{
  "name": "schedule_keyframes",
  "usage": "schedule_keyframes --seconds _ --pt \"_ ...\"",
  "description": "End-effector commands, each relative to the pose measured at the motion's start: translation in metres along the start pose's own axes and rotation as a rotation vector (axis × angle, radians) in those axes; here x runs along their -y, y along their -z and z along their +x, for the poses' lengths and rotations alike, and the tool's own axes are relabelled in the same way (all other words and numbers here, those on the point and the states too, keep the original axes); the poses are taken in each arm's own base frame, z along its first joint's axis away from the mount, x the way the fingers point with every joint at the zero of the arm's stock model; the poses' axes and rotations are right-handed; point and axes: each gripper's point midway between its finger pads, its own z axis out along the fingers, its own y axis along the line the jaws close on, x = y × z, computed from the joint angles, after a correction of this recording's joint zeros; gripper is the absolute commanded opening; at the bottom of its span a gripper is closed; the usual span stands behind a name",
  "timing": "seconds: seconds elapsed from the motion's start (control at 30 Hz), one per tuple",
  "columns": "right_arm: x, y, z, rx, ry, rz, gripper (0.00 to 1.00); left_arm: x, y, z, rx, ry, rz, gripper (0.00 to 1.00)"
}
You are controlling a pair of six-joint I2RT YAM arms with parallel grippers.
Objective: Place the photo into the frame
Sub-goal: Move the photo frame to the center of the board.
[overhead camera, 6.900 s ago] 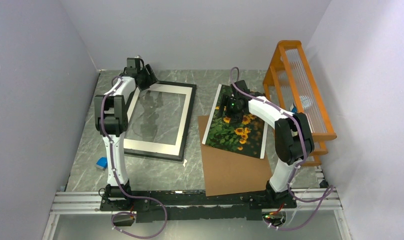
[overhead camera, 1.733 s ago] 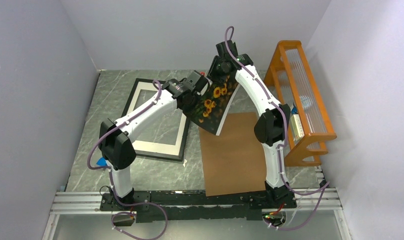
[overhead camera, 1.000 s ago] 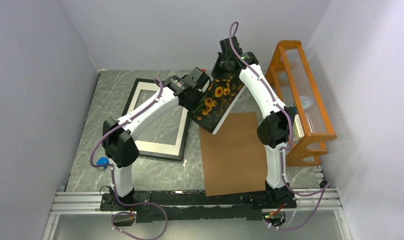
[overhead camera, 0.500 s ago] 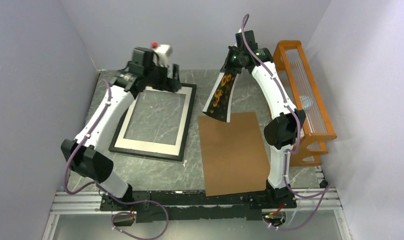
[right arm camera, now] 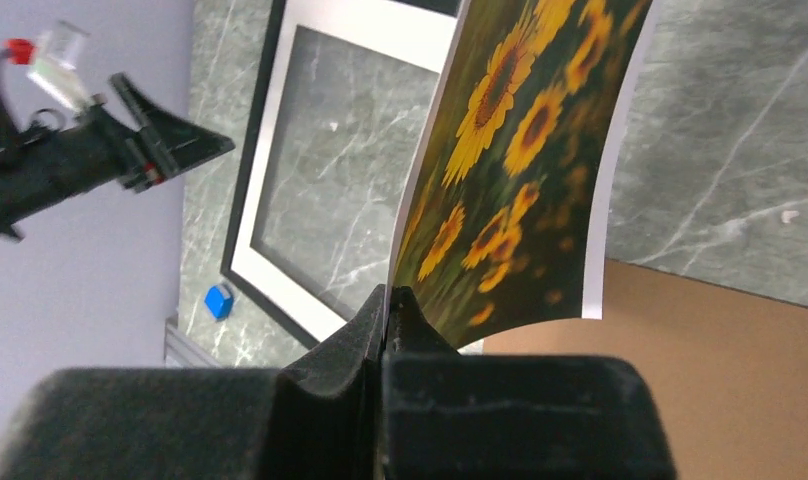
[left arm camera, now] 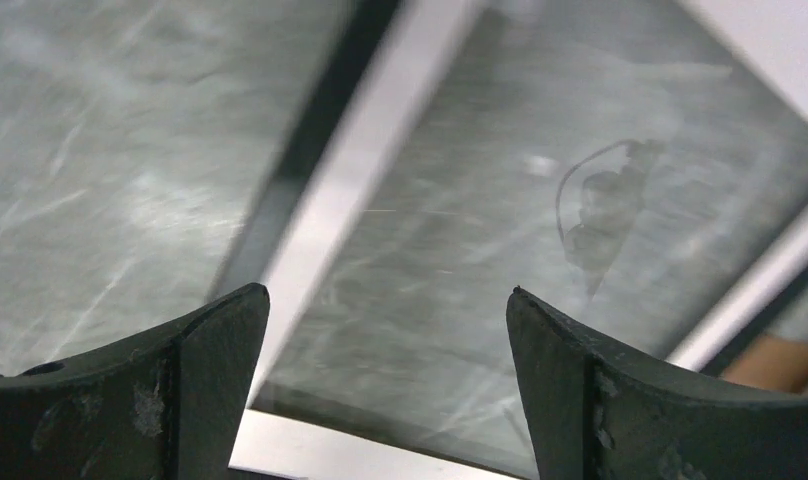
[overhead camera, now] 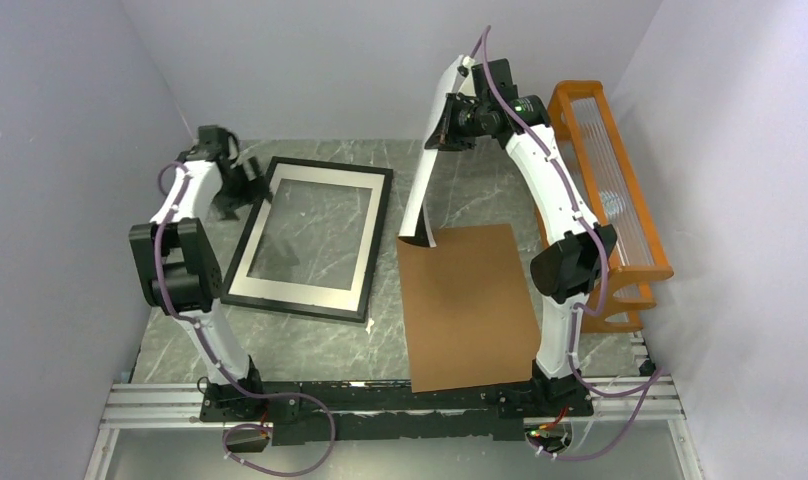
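Grey marbled surface [overhead camera: 320, 340], two arms working over it. The frame [overhead camera: 378, 240], thin and black, lies flat on the left half, with a white mat border [overhead camera: 292, 291] inside its rim.

We note the left gripper [overhead camera: 236, 184] low by the frame's far left side, its jaws spread wide with nothing between them.

The right gripper [overhead camera: 450, 122] is raised high at the far middle, pinched tight on the upper edge of the photo [overhead camera: 426, 170]. The print hangs down bowed, out of the frame and to its right. Its plain white back faces the overhead camera and the sunflowers face the wrist camera.

Its lowest corner sits at the far left corner of the brown backing board [overhead camera: 470, 310]; we cannot tell whether they touch. An orange rack [overhead camera: 565, 125] stands along the right wall.
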Motion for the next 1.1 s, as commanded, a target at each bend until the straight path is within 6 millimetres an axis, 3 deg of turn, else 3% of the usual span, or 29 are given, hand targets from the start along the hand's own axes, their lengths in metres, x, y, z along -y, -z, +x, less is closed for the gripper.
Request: schedule_keyframes --seconds 0.0,0.23,0.5,0.6,0.9,1.07 --pt "-0.039 0.037 -0.007 0.045 0.054 -0.143 0.00 -0.054 -0.017 0.008 -0.054 0.213 -0.032 0.94" --pt "-0.067 0.044 -0.002 0.038 0.062 -0.242 0.00 -0.070 -0.046 0.029 -0.161 0.357 0.106 0.94" --pt "-0.088 0.038 0.006 0.021 0.062 -0.306 0.00 -0.034 -0.047 0.042 -0.222 0.371 0.374 0.88" --pt "-0.103 0.036 0.009 0.013 0.065 -0.355 0.00 -0.024 -0.045 0.052 -0.260 0.403 0.437 0.81" --pt "-0.183 0.032 0.013 -0.017 0.056 -0.633 0.00 -0.004 -0.026 0.079 -0.325 0.468 0.574 0.74" --pt "-0.220 0.036 0.020 -0.063 0.035 -0.829 0.00 -0.030 -0.027 0.080 -0.276 0.503 0.389 0.78"
